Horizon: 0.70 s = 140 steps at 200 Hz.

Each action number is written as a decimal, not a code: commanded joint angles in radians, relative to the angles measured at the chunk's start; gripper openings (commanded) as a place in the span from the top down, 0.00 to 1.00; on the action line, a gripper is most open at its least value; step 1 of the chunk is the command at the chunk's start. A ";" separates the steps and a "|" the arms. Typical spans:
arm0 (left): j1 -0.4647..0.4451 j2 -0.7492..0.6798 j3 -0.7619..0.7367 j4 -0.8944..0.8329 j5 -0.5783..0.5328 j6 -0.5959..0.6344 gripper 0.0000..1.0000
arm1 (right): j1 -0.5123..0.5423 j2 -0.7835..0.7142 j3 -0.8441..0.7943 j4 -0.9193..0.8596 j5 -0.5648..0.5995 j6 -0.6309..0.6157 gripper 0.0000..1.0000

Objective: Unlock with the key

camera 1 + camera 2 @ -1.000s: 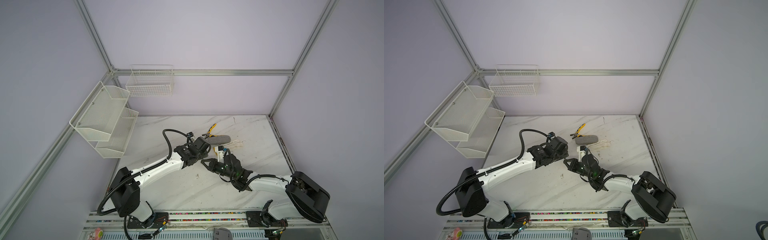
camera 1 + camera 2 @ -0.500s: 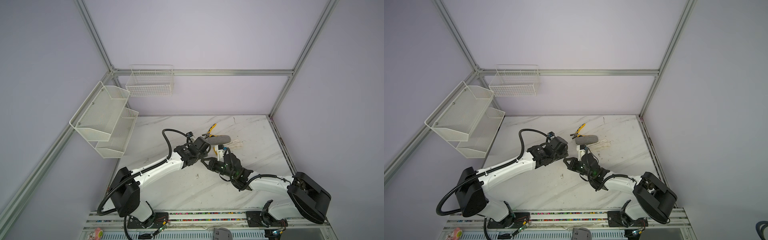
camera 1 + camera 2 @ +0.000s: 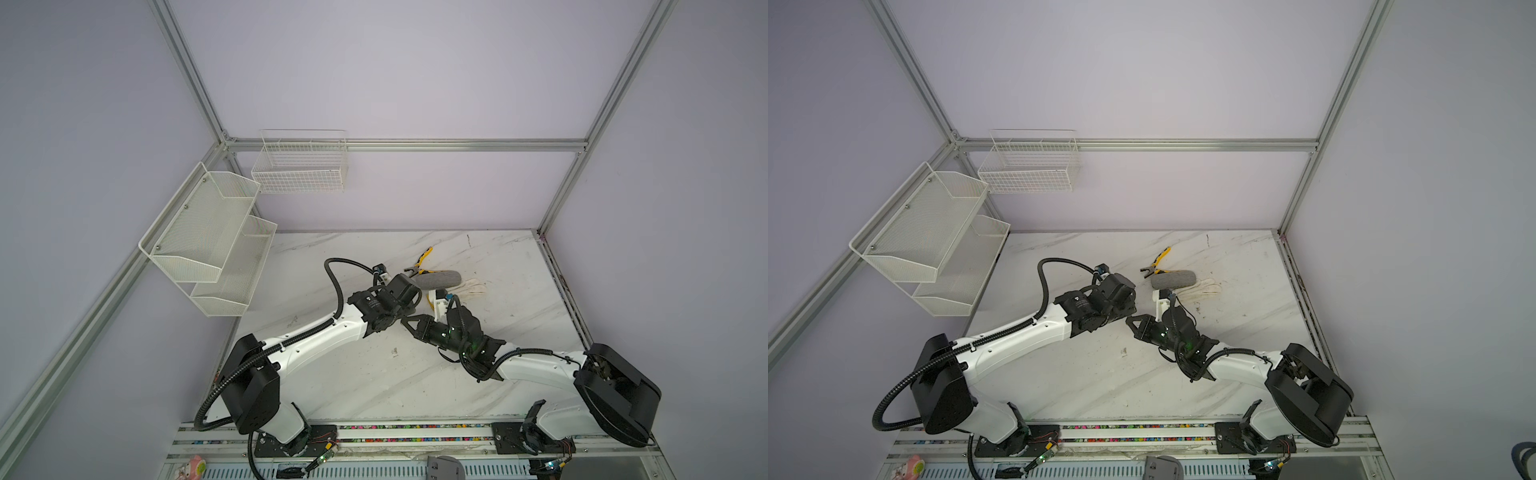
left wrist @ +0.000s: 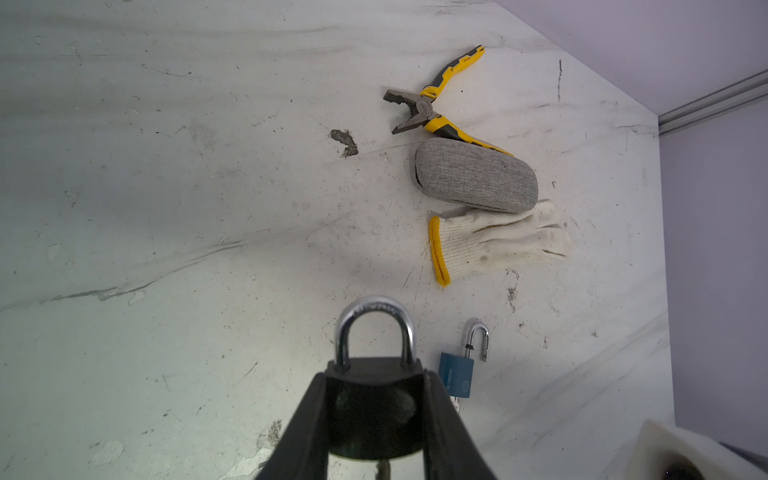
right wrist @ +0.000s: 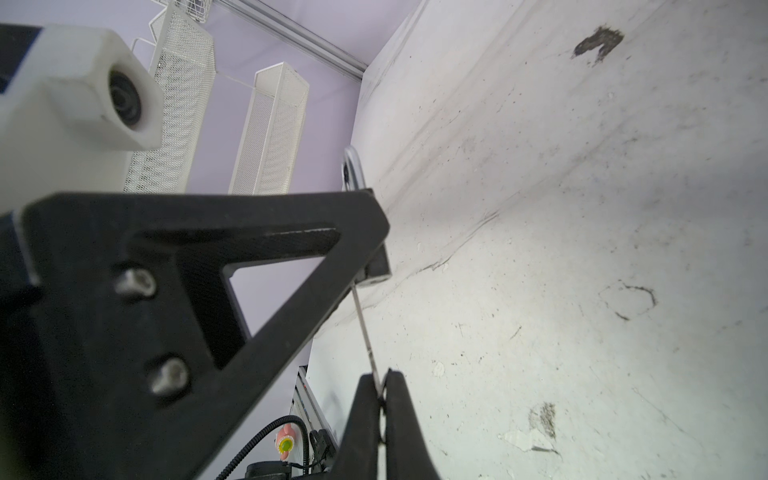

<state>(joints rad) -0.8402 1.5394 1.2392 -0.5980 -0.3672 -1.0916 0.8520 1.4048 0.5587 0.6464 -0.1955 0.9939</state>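
A black padlock (image 4: 374,415) with a closed silver shackle (image 4: 374,324) sits between the fingers of my left gripper (image 4: 374,376), which is shut on its body. My right gripper (image 5: 381,380) is shut on a thin metal key (image 5: 363,328). The key's blade runs up to the bottom of the padlock (image 5: 376,270). A bit of the key (image 4: 380,469) shows under the lock body. In both top views the two grippers (image 3: 409,311) (image 3: 405,322) meet tip to tip over the middle of the table (image 3: 374,374).
A small blue padlock (image 4: 456,374) with an open shackle lies on the table close by. Beyond it lie a white glove (image 4: 494,241), a grey case (image 4: 476,174) and yellow pliers (image 4: 432,108). White mesh shelves (image 3: 208,232) and a wire basket (image 3: 301,166) hang on the walls.
The right wrist has shifted slightly beside the padlock. Both grips are the same as before.
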 commanded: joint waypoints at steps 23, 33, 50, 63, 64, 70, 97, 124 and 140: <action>-0.005 -0.047 -0.012 0.012 -0.026 -0.024 1.00 | 0.002 0.010 0.014 -0.031 0.031 0.011 1.00; -0.005 -0.048 -0.012 0.012 -0.028 -0.023 1.00 | 0.002 0.009 0.018 -0.037 0.033 0.011 1.00; -0.005 -0.050 -0.014 0.012 -0.036 -0.023 1.00 | 0.003 0.009 0.024 -0.045 0.037 0.007 1.00; -0.005 -0.049 -0.015 0.012 -0.041 -0.024 1.00 | 0.003 0.011 0.030 -0.057 0.039 -0.003 1.00; -0.005 -0.050 -0.015 0.012 -0.041 -0.024 1.00 | 0.003 0.011 0.031 -0.059 0.039 -0.005 1.00; -0.005 -0.052 -0.015 0.011 -0.045 -0.024 1.00 | 0.003 0.011 0.036 -0.072 0.040 -0.013 1.00; -0.005 -0.053 -0.015 0.014 -0.052 -0.027 1.00 | 0.003 0.016 0.041 -0.082 0.036 -0.017 1.00; -0.005 -0.052 -0.015 0.015 -0.055 -0.027 1.00 | 0.003 0.014 0.046 -0.095 0.039 -0.020 1.00; -0.005 -0.055 -0.018 0.015 -0.068 -0.028 1.00 | 0.003 0.010 0.052 -0.107 0.042 -0.024 1.00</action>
<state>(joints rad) -0.8402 1.5375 1.2392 -0.6014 -0.3870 -1.1000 0.8532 1.4067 0.5926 0.5938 -0.1772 0.9771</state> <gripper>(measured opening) 0.303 0.065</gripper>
